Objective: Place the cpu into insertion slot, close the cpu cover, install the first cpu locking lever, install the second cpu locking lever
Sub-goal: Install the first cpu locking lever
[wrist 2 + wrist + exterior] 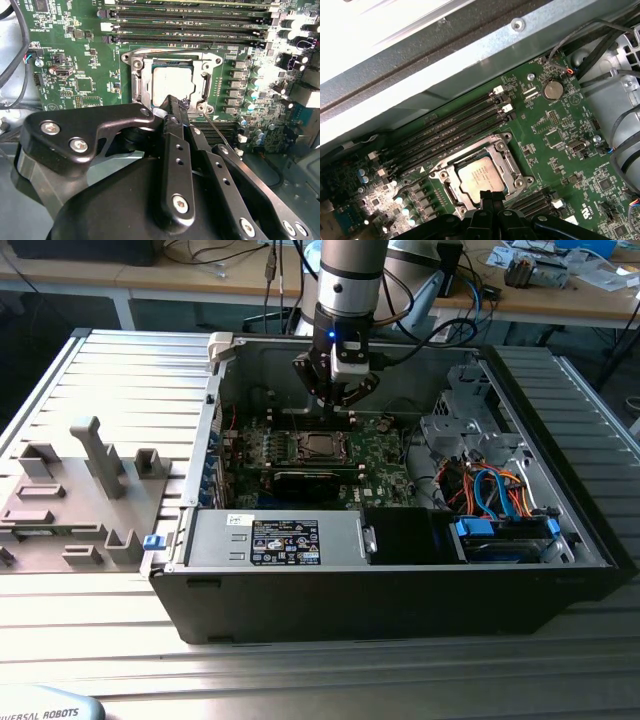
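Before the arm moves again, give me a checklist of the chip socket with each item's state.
1. Chip lies flat in the socket: ok.
2. Cover frame is down around the chip: ok.
3. Thin lever wire is latched: no.
4. End effector sits at the socket's edge: ok.
5. Memory slots beside the socket are free of cables: ok.
6. End effector holds nothing: ok.
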